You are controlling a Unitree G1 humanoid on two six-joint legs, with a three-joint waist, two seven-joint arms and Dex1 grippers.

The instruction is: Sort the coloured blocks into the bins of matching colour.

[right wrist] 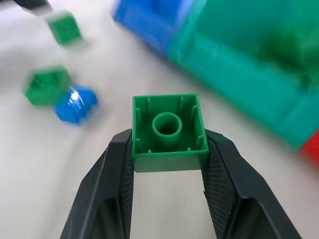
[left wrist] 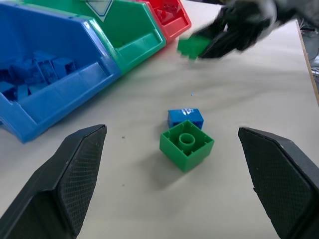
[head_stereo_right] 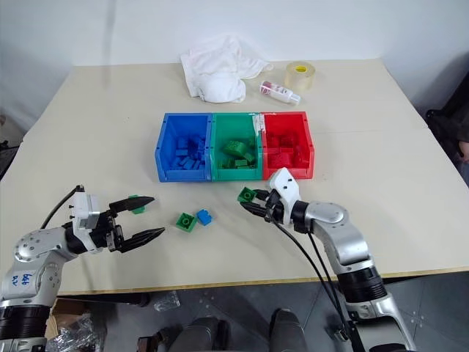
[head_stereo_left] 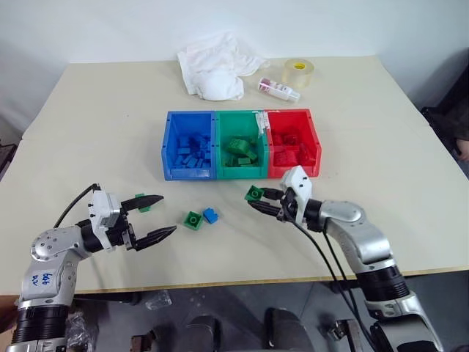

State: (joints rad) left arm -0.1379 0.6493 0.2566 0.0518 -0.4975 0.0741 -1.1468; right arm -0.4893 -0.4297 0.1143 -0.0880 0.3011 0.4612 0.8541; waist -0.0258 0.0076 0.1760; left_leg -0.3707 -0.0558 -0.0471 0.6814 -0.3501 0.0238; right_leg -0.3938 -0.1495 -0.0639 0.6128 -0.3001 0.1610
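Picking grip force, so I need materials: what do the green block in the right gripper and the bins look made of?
The green block looks like hard moulded plastic with a slight gloss: crisp edges, a hollow underside with ribs and a tube. The bins look like rigid glossy plastic too, with smooth thin walls that catch the light. Neither can be confirmed by look alone.

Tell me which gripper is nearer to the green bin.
Right. The right gripper, holding a green block, is just in front of the green bin; the left gripper is farther off, past the blue bin.
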